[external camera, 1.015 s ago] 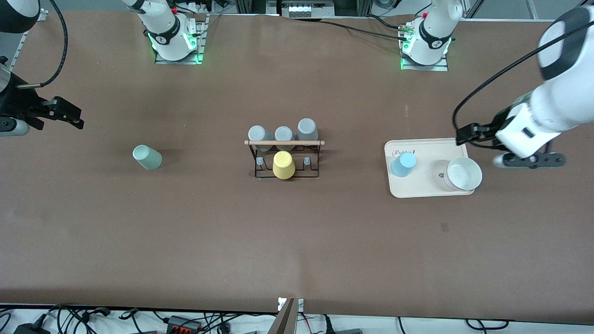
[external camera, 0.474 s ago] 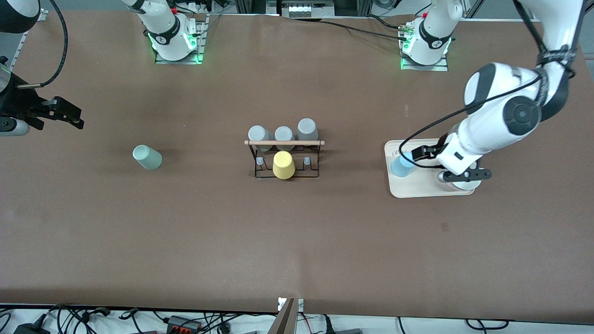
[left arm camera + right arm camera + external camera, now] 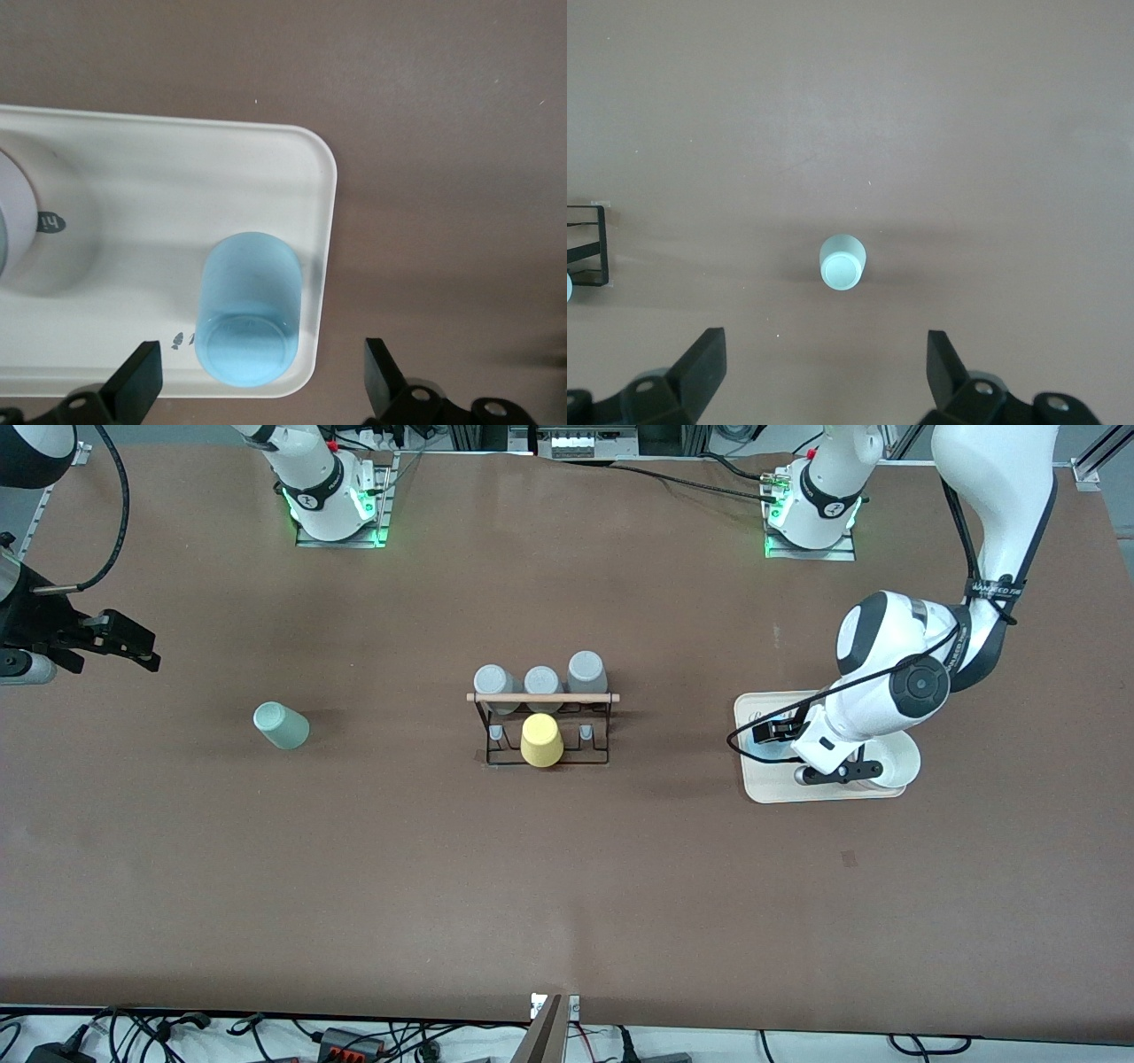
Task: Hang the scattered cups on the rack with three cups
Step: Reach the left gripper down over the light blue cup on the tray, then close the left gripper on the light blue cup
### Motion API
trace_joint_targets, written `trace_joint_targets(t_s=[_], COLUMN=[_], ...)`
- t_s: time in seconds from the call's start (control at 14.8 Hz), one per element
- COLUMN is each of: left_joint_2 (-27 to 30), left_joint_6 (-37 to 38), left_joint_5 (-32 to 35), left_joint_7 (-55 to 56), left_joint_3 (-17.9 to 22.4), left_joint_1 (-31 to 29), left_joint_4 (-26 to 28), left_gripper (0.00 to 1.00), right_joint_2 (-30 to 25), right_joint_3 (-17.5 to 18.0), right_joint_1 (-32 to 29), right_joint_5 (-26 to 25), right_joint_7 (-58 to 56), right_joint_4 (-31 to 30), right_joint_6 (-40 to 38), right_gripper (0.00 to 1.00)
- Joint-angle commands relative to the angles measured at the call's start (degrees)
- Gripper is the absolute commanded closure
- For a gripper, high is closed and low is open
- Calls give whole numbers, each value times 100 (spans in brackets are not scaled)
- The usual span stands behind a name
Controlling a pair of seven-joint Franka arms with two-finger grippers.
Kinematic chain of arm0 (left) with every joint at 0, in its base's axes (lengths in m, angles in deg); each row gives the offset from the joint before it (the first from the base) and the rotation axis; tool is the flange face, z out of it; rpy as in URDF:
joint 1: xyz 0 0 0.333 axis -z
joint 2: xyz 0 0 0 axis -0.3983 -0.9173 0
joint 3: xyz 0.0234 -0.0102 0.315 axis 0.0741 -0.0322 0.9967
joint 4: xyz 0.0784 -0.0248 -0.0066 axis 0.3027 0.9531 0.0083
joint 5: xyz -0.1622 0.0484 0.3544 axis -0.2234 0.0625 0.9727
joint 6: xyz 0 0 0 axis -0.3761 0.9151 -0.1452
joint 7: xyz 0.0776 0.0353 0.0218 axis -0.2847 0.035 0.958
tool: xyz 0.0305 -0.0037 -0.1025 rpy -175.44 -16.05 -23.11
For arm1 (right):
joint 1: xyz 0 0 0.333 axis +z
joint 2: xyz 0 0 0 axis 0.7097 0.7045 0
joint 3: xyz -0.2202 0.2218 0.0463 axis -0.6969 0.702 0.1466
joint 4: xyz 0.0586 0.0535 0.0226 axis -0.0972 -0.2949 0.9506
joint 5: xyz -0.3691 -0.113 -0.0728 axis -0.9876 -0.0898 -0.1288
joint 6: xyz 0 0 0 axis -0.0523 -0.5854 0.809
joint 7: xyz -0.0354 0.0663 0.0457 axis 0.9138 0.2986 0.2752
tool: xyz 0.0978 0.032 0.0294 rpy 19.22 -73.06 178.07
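While left gripper [image 3: 257,390] hovers wide open over matte blue cup [image 3: 249,308] on cream tray [image 3: 177,186] | right gripper [image 3: 819,376] waits wide open above mint cup [image 3: 842,262] | wire rack [image 3: 542,726] mid-frame

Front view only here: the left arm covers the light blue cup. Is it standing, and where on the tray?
Observer: The light blue cup stands on end near the middle of the tray's left edge, just inside its rim.
Operator: Are the fingers open on both arms?
Observer: Yes. The left gripper hangs over that cup, one finger on each side, not touching. The right gripper waits open at its end of the table, apart from the mint green cup.
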Motion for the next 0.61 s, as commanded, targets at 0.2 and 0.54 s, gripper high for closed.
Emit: trace_joint_targets(t_s=[0.2,0.54], left_joint_2=[-133,-239], left_joint_6=[-692,-771], left_joint_5=[236,632], left_joint_7=[109,390], left_joint_3=[-10,-19], left_joint_1=[-3,-3], left_joint_4=[401,515], left_gripper=[0,0], right_joint_2=[-33,-32], right_joint_3=[10,10], right_joint_1=[-17,-17], right_joint_5=[84,84], right_joint_7=[-39,-39], right_joint_4=[-6,-6], right_joint_6=[-36,-45], right_gripper=[0,0])
